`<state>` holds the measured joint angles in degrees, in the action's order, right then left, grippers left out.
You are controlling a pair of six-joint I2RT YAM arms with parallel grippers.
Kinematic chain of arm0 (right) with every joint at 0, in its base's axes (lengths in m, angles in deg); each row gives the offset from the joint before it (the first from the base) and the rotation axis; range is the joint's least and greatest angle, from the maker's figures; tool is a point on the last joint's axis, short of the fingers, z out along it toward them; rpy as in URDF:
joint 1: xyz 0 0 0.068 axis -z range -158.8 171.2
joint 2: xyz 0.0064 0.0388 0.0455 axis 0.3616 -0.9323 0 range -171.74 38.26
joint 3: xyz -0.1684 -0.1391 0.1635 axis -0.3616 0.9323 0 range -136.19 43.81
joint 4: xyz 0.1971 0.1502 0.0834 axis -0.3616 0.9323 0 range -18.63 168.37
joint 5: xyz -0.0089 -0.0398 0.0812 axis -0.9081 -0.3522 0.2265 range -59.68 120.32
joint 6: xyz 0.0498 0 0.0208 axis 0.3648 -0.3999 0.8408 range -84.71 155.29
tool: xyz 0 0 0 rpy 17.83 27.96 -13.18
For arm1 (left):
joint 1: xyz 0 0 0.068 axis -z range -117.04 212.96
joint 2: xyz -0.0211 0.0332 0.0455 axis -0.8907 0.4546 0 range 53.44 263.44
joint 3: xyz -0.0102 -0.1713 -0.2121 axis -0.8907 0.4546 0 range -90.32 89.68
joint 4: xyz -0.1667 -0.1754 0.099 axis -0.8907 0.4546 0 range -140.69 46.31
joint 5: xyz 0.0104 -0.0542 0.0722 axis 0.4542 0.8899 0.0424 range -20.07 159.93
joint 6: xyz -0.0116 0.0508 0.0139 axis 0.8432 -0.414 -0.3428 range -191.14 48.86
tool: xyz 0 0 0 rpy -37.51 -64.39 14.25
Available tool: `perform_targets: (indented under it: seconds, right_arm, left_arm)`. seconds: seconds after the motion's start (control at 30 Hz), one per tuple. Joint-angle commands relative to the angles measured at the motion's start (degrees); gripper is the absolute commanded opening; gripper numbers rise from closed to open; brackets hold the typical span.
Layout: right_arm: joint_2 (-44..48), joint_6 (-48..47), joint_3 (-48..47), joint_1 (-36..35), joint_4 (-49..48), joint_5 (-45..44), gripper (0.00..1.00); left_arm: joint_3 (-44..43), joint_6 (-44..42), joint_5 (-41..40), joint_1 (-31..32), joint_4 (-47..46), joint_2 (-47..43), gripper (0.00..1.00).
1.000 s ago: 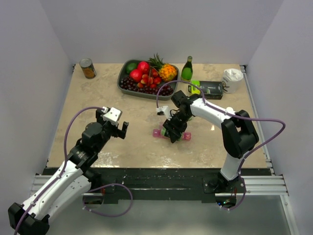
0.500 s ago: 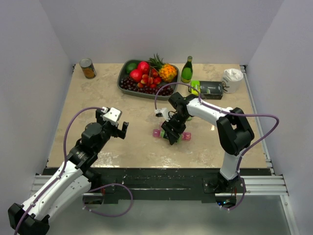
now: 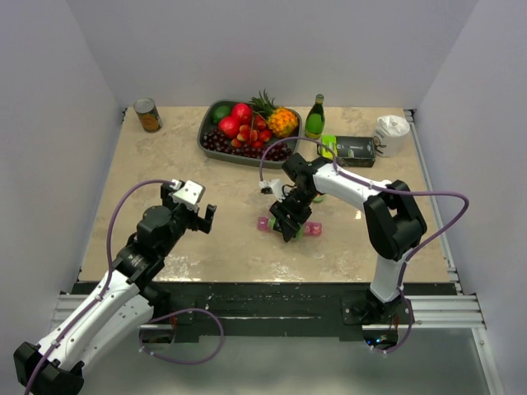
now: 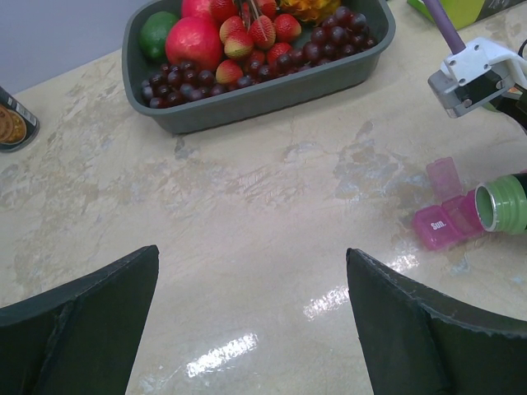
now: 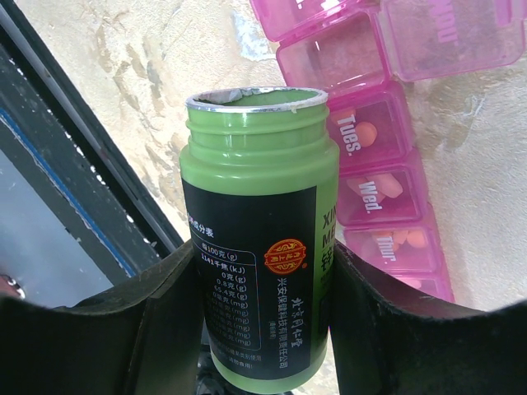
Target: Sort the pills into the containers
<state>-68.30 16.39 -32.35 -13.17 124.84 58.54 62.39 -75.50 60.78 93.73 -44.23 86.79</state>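
Note:
The pink pill organizer (image 3: 265,223) lies mid-table, its middle hidden under my right gripper (image 3: 288,224). In the right wrist view the organizer (image 5: 412,107) has one lid open, with orange pills (image 5: 380,186) in the Tues, Wed and Thur compartments. My right gripper (image 5: 259,271) is shut on an uncapped green pill bottle (image 5: 255,214) with a black label, held tipped beside the organizer's left end. The left wrist view shows the organizer's Sun end (image 4: 449,218) and the bottle's mouth (image 4: 502,206). My left gripper (image 3: 198,216) is open and empty over bare table (image 4: 252,251).
A grey fruit tray (image 3: 203,138) stands at the back, with a can (image 3: 148,115) at the back left. A green glass bottle (image 3: 314,115), a black box (image 3: 354,148) and a white cup (image 3: 391,132) are at the back right.
My right gripper has shifted slightly left along the organizer with the green bottle. The left arm has not moved.

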Motion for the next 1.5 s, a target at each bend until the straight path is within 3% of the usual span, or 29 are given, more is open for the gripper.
perform_targets:
  seconds: [0.0,1.47]
  right_arm:
    - [-0.13,1.67,-2.06,-0.52,1.19,1.39,0.00]
    - [-2.25,7.38,-4.61,-1.05,3.13,-1.68,0.00]
  left_arm:
    - [0.04,-1.44,0.53,-0.44,-2.50,-0.56,0.99]
    - [-0.05,-1.44,1.15,-1.23,-2.68,-0.21,0.99]
